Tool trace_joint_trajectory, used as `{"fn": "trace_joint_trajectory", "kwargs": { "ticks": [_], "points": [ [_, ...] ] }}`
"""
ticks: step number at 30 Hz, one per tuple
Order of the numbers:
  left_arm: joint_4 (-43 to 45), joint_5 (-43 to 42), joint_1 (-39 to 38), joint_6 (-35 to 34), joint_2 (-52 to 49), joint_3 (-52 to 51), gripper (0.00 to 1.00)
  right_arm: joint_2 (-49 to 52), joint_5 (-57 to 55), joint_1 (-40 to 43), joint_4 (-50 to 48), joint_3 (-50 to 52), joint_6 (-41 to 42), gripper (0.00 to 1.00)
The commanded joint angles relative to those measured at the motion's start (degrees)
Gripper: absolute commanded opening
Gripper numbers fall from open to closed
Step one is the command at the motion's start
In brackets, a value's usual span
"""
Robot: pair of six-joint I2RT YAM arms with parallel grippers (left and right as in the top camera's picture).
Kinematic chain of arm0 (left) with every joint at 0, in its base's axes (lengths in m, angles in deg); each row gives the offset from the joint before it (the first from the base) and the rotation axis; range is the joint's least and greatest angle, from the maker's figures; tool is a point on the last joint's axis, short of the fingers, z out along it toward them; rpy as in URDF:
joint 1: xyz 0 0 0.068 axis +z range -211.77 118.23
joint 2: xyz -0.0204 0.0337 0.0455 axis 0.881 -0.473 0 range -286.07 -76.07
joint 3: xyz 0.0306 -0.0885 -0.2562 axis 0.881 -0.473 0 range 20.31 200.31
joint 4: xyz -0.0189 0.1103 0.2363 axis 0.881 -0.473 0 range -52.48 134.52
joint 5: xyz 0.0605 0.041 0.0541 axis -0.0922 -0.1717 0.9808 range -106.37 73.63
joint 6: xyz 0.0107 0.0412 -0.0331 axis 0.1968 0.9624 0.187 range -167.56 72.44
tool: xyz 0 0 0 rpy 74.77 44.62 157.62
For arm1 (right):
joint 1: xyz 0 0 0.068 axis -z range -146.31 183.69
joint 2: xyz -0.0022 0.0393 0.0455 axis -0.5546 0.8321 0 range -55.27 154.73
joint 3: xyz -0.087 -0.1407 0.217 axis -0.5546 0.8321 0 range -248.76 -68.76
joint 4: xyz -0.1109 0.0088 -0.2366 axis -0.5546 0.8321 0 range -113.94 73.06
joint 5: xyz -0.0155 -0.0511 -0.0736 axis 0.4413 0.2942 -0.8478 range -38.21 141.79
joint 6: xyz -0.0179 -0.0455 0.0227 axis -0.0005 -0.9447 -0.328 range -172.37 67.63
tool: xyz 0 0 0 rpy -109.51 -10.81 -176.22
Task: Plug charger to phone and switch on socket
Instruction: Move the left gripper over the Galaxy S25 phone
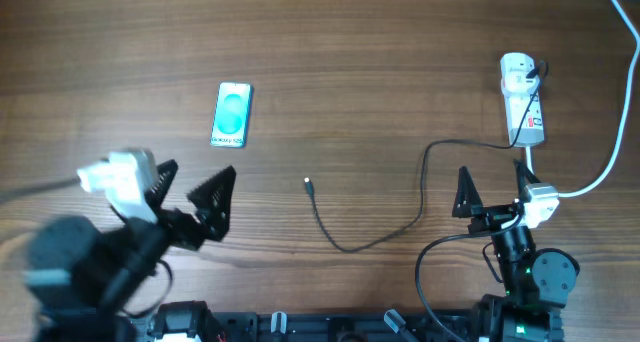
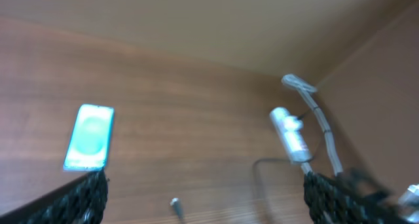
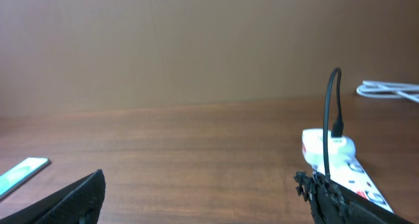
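Note:
The phone (image 1: pixel 232 114) lies flat at the left middle of the table with its cyan screen up; the left wrist view has it at left (image 2: pixel 90 137), and its edge shows in the right wrist view (image 3: pixel 23 171). The white socket (image 1: pixel 521 98) (image 2: pixel 290 135) (image 3: pixel 334 155) lies at the far right with the charger's black plug (image 3: pixel 336 127) in it. The charger cable (image 1: pixel 421 197) loops across the table, and its connector tip (image 1: pixel 308 185) (image 2: pixel 175 204) lies loose near the centre. My left gripper (image 1: pixel 190 182) (image 2: pixel 206 207) is open below the phone. My right gripper (image 1: pixel 493 187) (image 3: pixel 206 204) is open just below the socket. Both are empty.
A thick white lead (image 1: pixel 612 142) (image 3: pixel 389 90) runs from the socket's near end up the right side of the wooden table (image 1: pixel 380 72). The arm bases stand along the front edge.

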Motion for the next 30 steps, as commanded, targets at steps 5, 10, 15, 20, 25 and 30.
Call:
{"fn": "trace_joint_trajectory", "kwargs": {
  "ticks": [5, 10, 15, 20, 25, 30],
  "points": [
    [-25.3, -3.6, -0.4, 4.0, -27.4, 39.0, 1.0, -0.5, 0.7, -0.2, -0.2, 0.1, 0.4, 1.0],
    [-26.6, -3.9, -0.4, 3.8, -34.9, 43.0, 1.0, -0.5, 0.7, -0.2, -0.3, 0.1, 0.4, 1.0],
    [-26.3, -3.9, -0.4, 3.8, -40.7, 43.0, 1.0, -0.5, 0.7, -0.2, -0.3, 0.1, 0.4, 1.0],
    [-26.7, -3.9, -0.4, 3.8, -46.5, 42.8, 0.04, -0.5, 0.7, -0.2, -0.3, 0.1, 0.4, 1.0],
    [-28.7, -3.8, -2.9, 3.8, -53.5, 42.1, 0.04, -0.5, 0.7, -0.2, -0.3, 0.1, 0.4, 1.0],
    [-28.7, -1.9, -7.0, 3.8, -60.0, 39.6, 0.04, -0.5, 0.7, -0.2, -0.3, 0.1, 0.4, 0.99]
  ]
}}
